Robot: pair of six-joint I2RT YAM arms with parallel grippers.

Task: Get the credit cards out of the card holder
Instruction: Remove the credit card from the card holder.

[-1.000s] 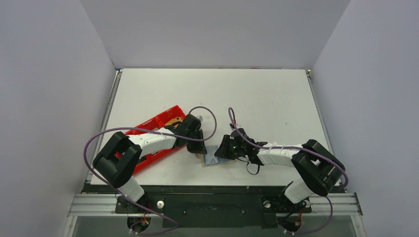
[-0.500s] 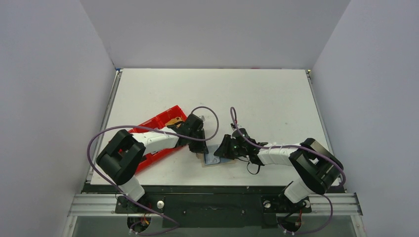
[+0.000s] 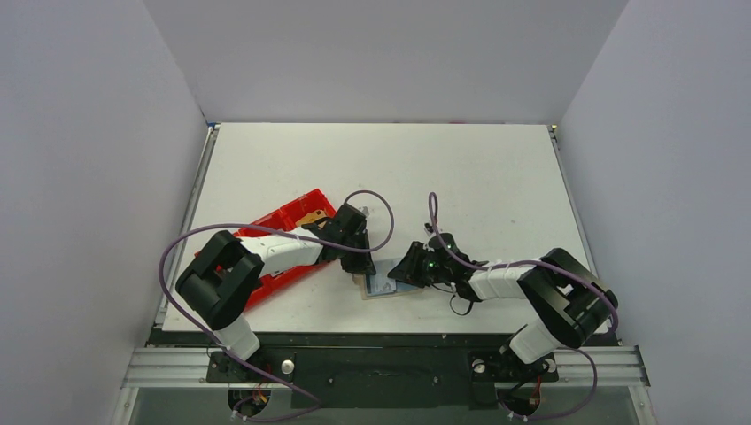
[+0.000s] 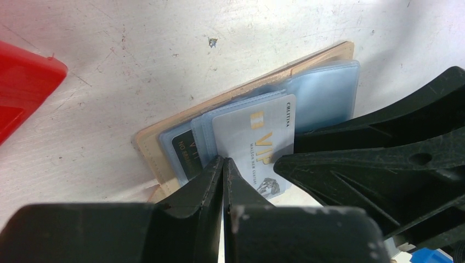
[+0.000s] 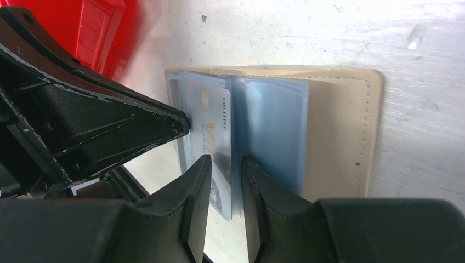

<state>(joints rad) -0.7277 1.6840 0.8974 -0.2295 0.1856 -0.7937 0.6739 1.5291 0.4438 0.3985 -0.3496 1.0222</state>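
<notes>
The tan card holder (image 3: 379, 285) lies open on the table near the front edge, its clear blue sleeves (image 5: 274, 131) facing up. A pale white-grey card with gold "VIP" print (image 4: 257, 148) lies within the holder's outline; it also shows in the right wrist view (image 5: 216, 137). A dark card (image 4: 186, 150) sits in the sleeve beside it. My left gripper (image 4: 224, 160) is shut, its tips resting on the sleeves at the holder's (image 4: 148, 145) left end. My right gripper (image 5: 226, 160) has its jaws a narrow gap apart, straddling the pale card's edge and the sleeve fold.
A long red plastic tray (image 3: 274, 239) lies just left of the holder, under my left arm; its corner shows in the left wrist view (image 4: 22, 82). The two grippers (image 3: 359, 257) (image 3: 406, 267) are nearly touching over the holder. The table's front edge is close.
My right gripper has slid a little right, and its cable has swung right. The left gripper has edged slightly toward the holder.
</notes>
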